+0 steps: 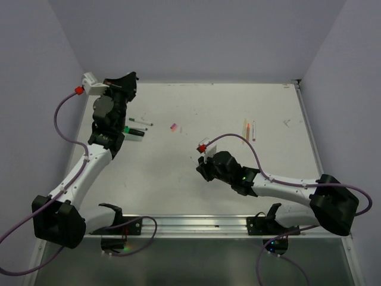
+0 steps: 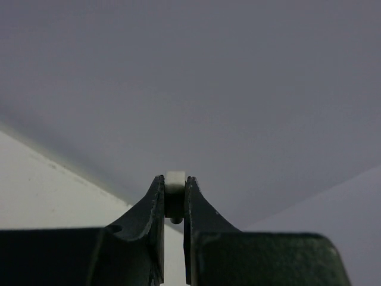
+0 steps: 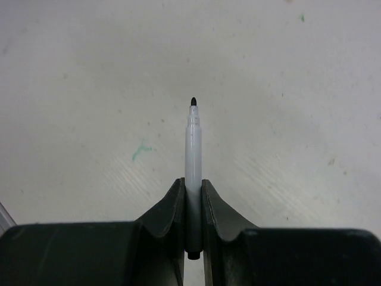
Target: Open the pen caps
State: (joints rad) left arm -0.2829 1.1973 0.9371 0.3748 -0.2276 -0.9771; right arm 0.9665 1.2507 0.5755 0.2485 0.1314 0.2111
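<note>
My right gripper, near the table's middle, is shut on a white pen. The pen's bare black tip points away from me, just above the table. My left gripper is raised at the far left corner and faces the wall. It is shut on a short pen cap, pale at the top and dark below. A pink cap lies loose on the table. Pens with green and black ends and a thin pen lie beside the left arm.
Three slim orange and pale pens lie side by side at the right back. The white table has a metal rail at its near edge. Grey walls close in the back and sides.
</note>
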